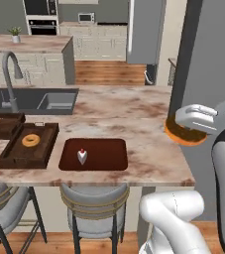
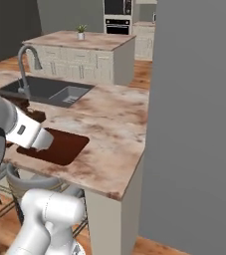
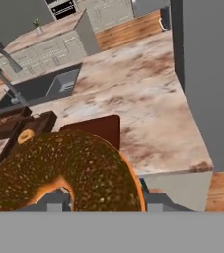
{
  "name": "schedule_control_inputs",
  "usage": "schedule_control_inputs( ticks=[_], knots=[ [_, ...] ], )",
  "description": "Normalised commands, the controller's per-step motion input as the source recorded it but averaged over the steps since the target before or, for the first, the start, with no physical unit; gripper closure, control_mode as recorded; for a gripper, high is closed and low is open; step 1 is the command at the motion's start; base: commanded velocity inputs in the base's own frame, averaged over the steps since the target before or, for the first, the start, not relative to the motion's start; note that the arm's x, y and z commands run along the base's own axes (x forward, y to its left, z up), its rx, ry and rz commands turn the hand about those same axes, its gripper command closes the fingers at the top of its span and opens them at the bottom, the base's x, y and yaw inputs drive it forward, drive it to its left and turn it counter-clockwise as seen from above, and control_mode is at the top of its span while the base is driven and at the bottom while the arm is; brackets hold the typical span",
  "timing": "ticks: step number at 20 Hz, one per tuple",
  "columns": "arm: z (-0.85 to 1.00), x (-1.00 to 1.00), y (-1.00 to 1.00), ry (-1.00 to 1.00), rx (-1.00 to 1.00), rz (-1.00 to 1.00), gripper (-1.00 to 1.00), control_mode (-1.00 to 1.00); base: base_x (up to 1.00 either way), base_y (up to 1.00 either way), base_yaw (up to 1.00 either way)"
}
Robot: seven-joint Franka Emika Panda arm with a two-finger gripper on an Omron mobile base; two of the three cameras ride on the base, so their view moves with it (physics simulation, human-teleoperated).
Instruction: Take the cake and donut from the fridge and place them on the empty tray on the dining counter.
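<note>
My gripper (image 1: 187, 129) is shut on the brown-glazed donut (image 1: 183, 136) and holds it up in the air in front of the dining counter (image 1: 134, 114). Up close in the hand view, the donut (image 3: 69, 170) covers the lower left, with grey fingertips (image 3: 155, 200) on either side of it. The flat reddish-brown tray (image 1: 109, 155) lies near the counter's front edge, left of the gripper. On its left part stands the small white cake (image 1: 82, 156) with a red berry on top. The tray (image 3: 98, 129) lies just beyond the donut in the hand view. The grey fridge (image 1: 146, 30) stands far back.
A dark wooden boxy tray (image 1: 15, 158) holding a paler ring donut (image 1: 30, 140) sits left of the flat tray, with another behind it. The dark sink (image 1: 34, 99) and grey faucet (image 1: 10, 74) are at the back left. Stools (image 1: 94, 206) stand below. A tall grey wall (image 2: 194, 124) bounds the right.
</note>
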Motion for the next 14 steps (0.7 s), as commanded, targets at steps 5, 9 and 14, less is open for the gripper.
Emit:
schedule_control_inputs(
  ticks=[5, 9, 14],
  knots=[
    [0.0, 0.0, 0.0, 0.0, 0.0, 0.0, 1.0, 1.0, 0.98, 0.0, 0.58],
    [-0.22, 0.25, 0.0, 0.16, 0.0, 0.12, 1.0, -1.0, 0.75, 0.05, 0.42],
    [-0.88, 1.0, 0.01, 0.66, 0.0, 0.38, 1.0, -1.0, 0.0, 0.0, 0.0]
  ],
)
